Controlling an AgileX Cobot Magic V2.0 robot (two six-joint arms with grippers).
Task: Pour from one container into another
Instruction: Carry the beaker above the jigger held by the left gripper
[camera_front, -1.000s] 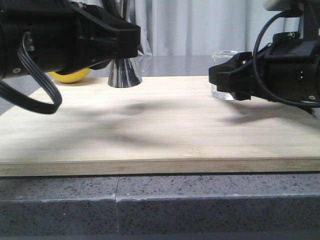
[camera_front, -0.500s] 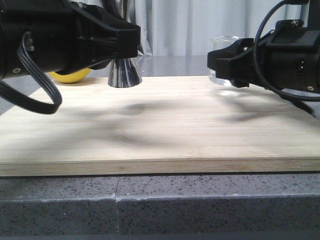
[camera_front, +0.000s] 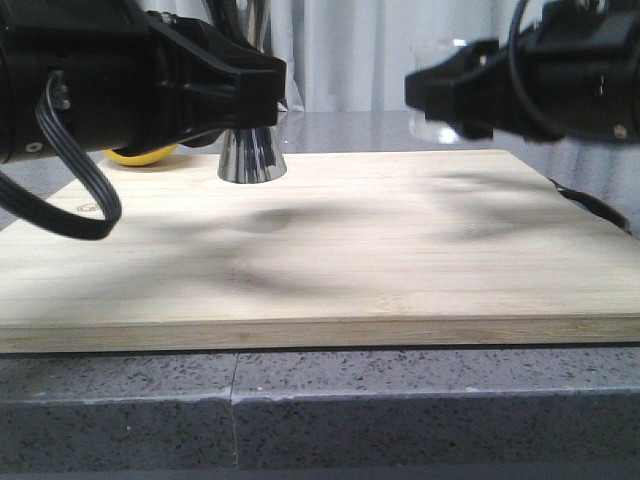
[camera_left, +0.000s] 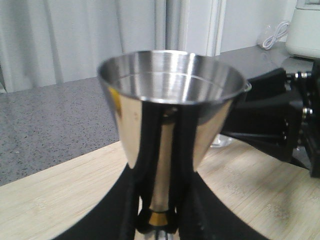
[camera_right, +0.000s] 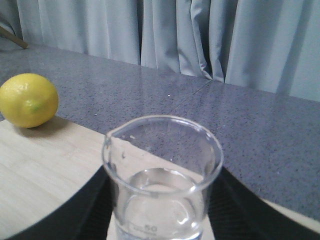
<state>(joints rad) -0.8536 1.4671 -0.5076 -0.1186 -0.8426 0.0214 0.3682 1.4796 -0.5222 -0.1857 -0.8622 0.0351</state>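
Note:
My left gripper (camera_front: 262, 92) is shut on the steel jigger (camera_front: 250, 158) at its waist; the jigger is held upright in the air above the wooden board (camera_front: 350, 260) at the back left. In the left wrist view the jigger's cup (camera_left: 170, 95) fills the middle, and the black fingers (camera_left: 182, 165) clamp it just above the gold band (camera_left: 159, 218). My right gripper (camera_front: 440, 92) is shut on the glass beaker (camera_front: 428, 122) and holds it in the air above the board's back right. The beaker (camera_right: 162, 185) is upright, with clear liquid in it and its pouring lip toward the lemon side.
A yellow lemon (camera_front: 140, 155) lies behind the left arm at the board's far left edge; it also shows as the lemon (camera_right: 29, 100) in the right wrist view. Grey stone counter (camera_front: 400, 410) surrounds the board. Curtains hang behind.
My right gripper has lifted the beaker off the board, upward and slightly to the left. The left gripper and jigger have stayed put.

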